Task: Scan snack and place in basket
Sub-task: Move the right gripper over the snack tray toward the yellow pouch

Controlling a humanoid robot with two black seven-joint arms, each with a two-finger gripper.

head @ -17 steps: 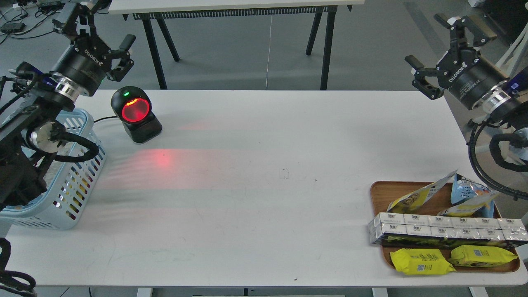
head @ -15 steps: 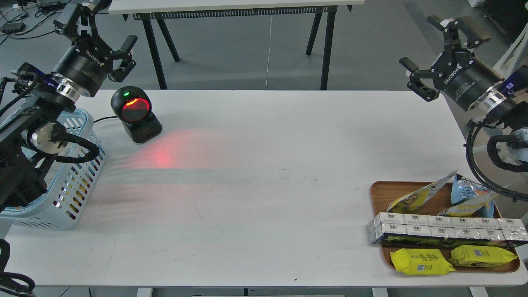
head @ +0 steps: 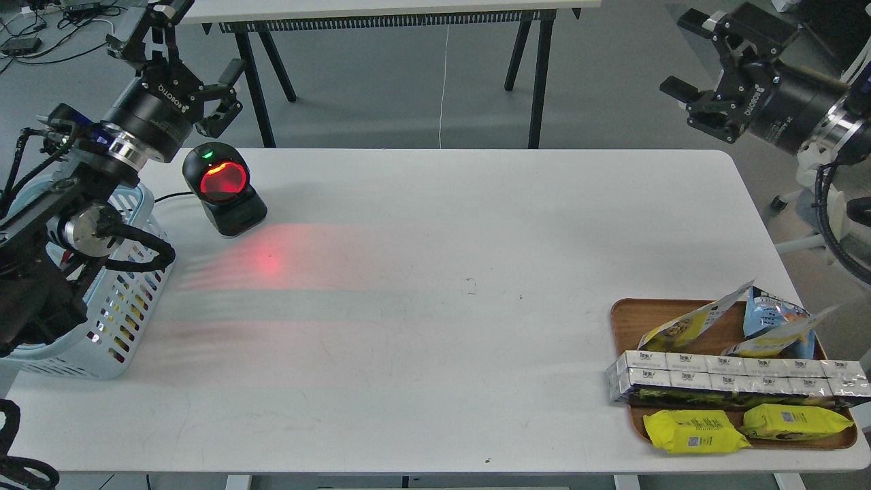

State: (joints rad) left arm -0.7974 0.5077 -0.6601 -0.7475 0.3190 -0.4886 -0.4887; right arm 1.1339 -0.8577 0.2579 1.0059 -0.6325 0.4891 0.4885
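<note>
Reaching up and away, left gripper [head: 185,51] raised with fingers spread apart, empty, scanner [head: 222,188] just below, basket [head: 129,306] under its arm. Right gripper [head: 695,51] raised too, fingers apart, empty; snack [head: 691,321] leaning on tray [head: 629,316] well below it.

A single head view looks forward and down from above the near edge of the white table [head: 435,272], taking in its whole top from some way off. The far edge lies across the upper third of the frame, floor beyond it. The near edge runs along the bottom, both arms entering from the sides.
</note>
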